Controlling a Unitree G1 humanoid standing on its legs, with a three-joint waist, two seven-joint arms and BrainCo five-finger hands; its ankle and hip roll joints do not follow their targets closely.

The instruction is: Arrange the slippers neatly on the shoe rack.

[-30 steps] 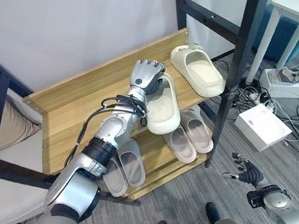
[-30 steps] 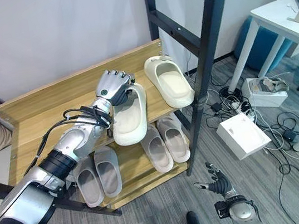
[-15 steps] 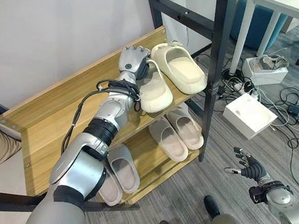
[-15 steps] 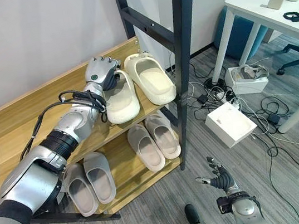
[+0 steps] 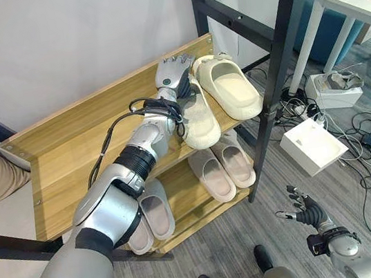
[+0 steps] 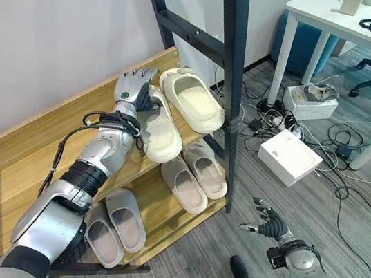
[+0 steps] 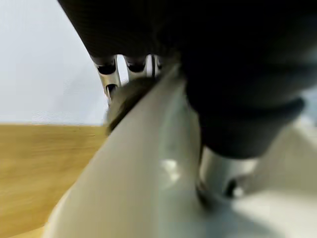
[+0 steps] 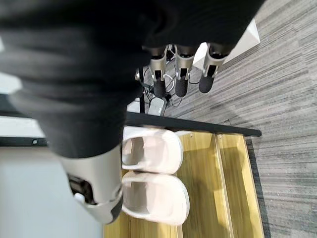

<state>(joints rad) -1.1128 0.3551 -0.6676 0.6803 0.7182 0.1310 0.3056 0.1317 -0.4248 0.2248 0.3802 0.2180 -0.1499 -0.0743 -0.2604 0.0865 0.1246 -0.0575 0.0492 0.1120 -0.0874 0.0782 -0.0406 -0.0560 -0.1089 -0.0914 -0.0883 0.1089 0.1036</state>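
The left hand [image 5: 174,71] is up on the top shelf of the wooden shoe rack [image 5: 75,145], its fingers over the far end of a cream slipper [image 5: 198,117] and opening to let go of it; in the left wrist view the thumb [image 7: 218,173] is still in the slipper's pale inside while the fingers [image 7: 108,74] hook over its rim. That slipper is tipped on its side on the top shelf with its near end reaching the front edge, and just beside it, at about three o'clock, sits a second cream slipper [image 5: 228,87], the two nearly parallel and close to touching along their sides. They take up the right end of the shelf, next to the black upright post [image 6: 234,69]. On the lower shelf, a pair of pale pink slippers [image 5: 221,167] lies side by side under the cream ones, and a pair of grey slippers [image 5: 148,214] lies at about nine o'clock from them, partly behind the left arm. The right hand [image 6: 271,224] hangs low over the grey carpet floor [image 5: 269,231], well apart from the rack, its fingers spread loosely and straight with nothing in them. At about three o'clock from the rack a white box [image 5: 310,148] lies on the floor among loose cables, and the corner of a white table [image 6: 334,8] stands beyond it.
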